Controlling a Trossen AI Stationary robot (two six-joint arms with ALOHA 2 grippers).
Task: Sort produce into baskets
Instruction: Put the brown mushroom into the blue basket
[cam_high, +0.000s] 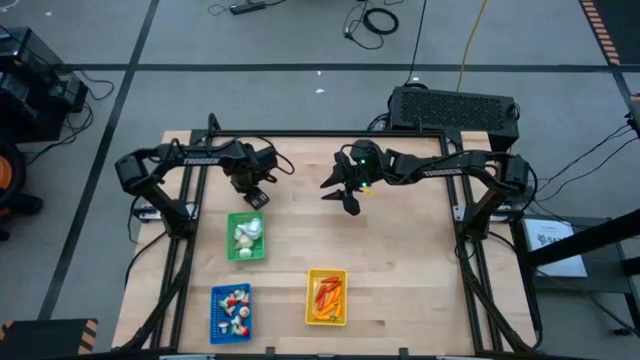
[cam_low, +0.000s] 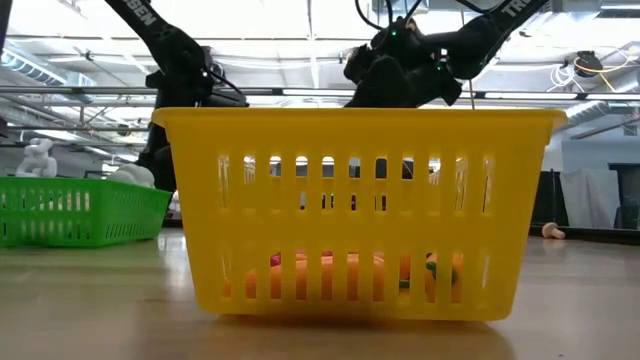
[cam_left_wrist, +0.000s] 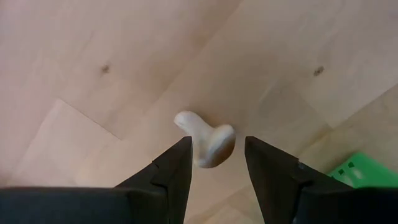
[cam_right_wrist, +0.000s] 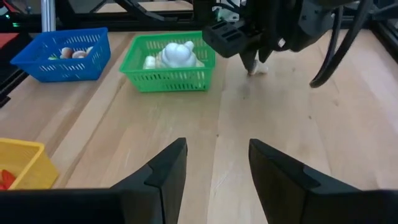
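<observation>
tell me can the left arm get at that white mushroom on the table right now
Probably yes. The left gripper hangs right over the white mushroom with its fingers open on either side, and only bare table lies around it. The green basket sits off to one side, not in the way.

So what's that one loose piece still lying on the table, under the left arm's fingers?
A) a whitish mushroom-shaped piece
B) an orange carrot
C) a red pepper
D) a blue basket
A: the left wrist view shows a pale, mushroom-shaped piece lying on the wooden table just ahead of the left gripper, whose fingers stand apart on either side of it, not touching it.
</observation>
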